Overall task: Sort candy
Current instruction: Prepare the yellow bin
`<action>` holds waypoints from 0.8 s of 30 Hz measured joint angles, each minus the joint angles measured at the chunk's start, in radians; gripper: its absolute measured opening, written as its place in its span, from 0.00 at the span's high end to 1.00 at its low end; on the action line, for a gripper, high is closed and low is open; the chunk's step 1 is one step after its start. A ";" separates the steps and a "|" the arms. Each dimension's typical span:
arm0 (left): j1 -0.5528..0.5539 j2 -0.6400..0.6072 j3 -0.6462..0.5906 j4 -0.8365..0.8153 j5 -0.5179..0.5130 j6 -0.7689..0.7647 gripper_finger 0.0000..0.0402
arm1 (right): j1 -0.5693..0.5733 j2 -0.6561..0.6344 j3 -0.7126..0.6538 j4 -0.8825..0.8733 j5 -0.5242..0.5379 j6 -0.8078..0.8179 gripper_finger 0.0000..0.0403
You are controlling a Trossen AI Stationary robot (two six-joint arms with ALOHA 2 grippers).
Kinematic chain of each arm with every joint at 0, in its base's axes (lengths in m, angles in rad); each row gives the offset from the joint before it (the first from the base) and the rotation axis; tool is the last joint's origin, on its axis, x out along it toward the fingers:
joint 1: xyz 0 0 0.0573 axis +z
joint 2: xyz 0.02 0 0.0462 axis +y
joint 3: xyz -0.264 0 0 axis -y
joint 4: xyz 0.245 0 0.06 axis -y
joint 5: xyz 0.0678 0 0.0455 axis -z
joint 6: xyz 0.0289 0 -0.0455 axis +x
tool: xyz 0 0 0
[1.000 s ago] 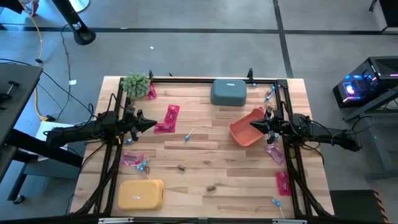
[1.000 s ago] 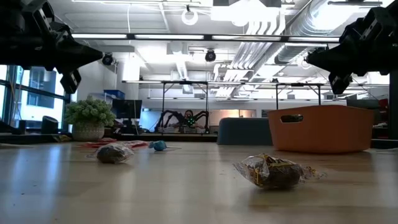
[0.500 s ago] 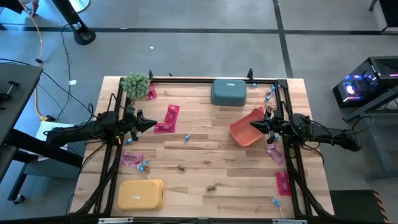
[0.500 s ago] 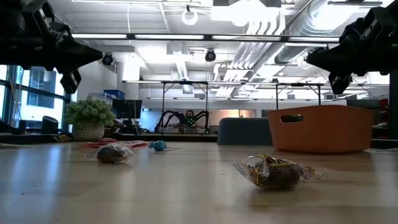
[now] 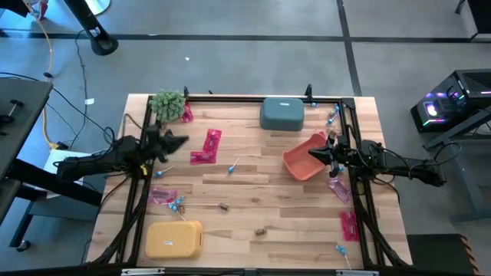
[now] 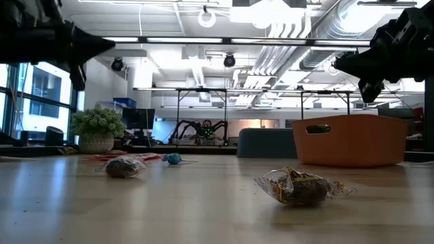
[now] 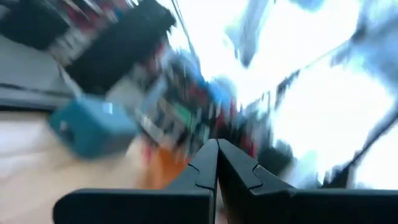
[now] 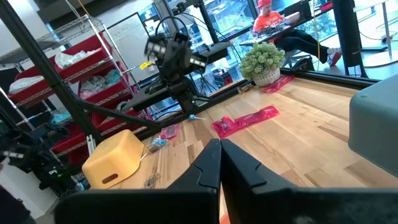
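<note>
Candy is scattered all over my wooden table (image 5: 253, 192), nothing sorted so far. Biggest stuff first: the yellow bin (image 5: 174, 239) lies upside down near the front left corner, the grey-blue bin (image 5: 281, 113) upside down at the back edge, and the orange bin (image 5: 304, 157) stands upright just in front of my right gripper (image 5: 313, 153), which hovers by its rim with fingers pressed together and nothing in them. My left gripper (image 5: 182, 140) hangs over the left side of the table, also closed and empty; its wrist view is a blur, but the two fingers (image 7: 205, 168) clearly meet.

The green plant ball (image 5: 167, 103) sits in the back left corner with a pink-red packet (image 5: 187, 115) right beside it. Two more pink-red packets (image 5: 208, 147) lie together near my left gripper, well clear of any bin. Another packet (image 5: 163, 196) is by the left frame rail, with a blue lollipop (image 5: 178, 204) just beside it. On the right, one packet (image 5: 349, 225) lies along the rail, plus a paler one (image 5: 339, 188) near my right arm.

One lollipop (image 5: 232, 166) rests mid-table, another (image 5: 340, 251) near the front right corner, a few (image 5: 332, 116) by the back right rail.

Two tiny brown pieces (image 6: 298, 187) sit out in the open toward the front, well apart from each other.
</note>
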 joint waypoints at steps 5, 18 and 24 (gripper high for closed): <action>0.002 0.132 0.002 0.187 -0.173 -0.093 1.00 | 0.000 0.000 0.000 0.000 0.000 0.000 1.00; -0.018 0.926 0.530 0.281 -0.011 0.043 1.00 | 0.000 0.000 0.000 0.008 0.048 0.004 1.00; -0.019 1.153 0.758 0.282 0.111 0.045 1.00 | 0.000 0.000 0.000 0.128 0.321 0.379 1.00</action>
